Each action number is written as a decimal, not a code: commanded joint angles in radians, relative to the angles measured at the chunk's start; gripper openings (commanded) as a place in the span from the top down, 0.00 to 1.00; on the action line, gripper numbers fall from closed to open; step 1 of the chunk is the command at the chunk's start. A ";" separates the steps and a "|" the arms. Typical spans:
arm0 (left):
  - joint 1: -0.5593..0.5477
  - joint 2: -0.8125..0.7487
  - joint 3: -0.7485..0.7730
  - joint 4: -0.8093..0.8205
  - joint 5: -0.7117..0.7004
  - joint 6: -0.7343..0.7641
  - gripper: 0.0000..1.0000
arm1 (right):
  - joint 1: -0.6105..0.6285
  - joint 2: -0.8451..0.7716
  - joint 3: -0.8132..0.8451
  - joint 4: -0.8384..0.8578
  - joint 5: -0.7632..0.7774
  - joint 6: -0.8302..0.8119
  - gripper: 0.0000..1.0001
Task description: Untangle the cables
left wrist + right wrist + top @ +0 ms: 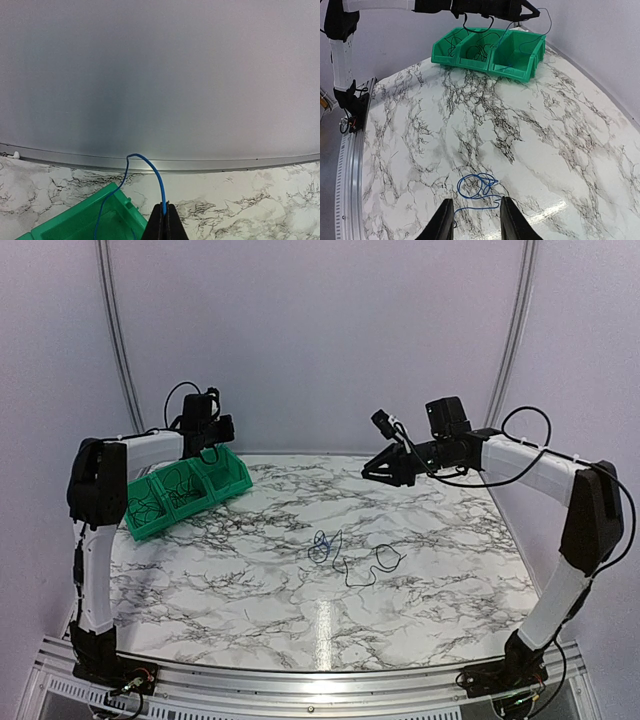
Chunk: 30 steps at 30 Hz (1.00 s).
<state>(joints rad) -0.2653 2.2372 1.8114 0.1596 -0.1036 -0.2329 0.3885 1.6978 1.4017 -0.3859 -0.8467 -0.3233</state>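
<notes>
The left tool [165, 222] is pinching fully shut on a thin blue cable [156, 176], which is arching up from the tips and trailing down into the green bin [65, 225] just below. The right tool [476, 220] is standing partly open, gripping nothing. It is hovering above the worktop [560, 130] with the loose tangle lying just ahead of its fingers.

To make this drop well, the left tool should be sitting squarely over the end compartment before letting go. It should also be low enough that the springy wire is settling inside the walls rather than flopping over the rim. A slow release is likely the safer choice, since so light a strand may be clinging to the tips.

The bin is showing three compartments. The two farther from the left tool are holding dark wires [479, 50], and the end one is taking the blue cable.

The rest is lying mid-worktop, well apart from the bin: a small blue knot [322, 545] with a black strand [350, 583] curling beside it, seemingly touching.
</notes>
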 commanded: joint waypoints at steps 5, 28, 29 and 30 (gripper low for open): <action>0.014 -0.025 -0.097 0.010 0.033 -0.011 1.00 | -0.006 0.014 0.031 -0.024 0.011 -0.016 0.69; 0.014 0.014 -0.150 -0.077 0.083 -0.076 1.00 | -0.005 0.010 0.029 -0.024 0.006 -0.016 0.70; 0.014 0.018 -0.143 -0.081 0.094 -0.072 1.00 | -0.004 0.010 0.031 -0.025 0.006 -0.016 0.70; 0.014 0.022 -0.136 -0.083 0.100 -0.065 1.00 | -0.004 0.010 0.031 -0.025 0.006 -0.017 0.70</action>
<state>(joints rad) -0.2550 2.2204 1.6283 0.1268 -0.0315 -0.3103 0.3885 1.7039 1.4017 -0.4042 -0.8436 -0.3271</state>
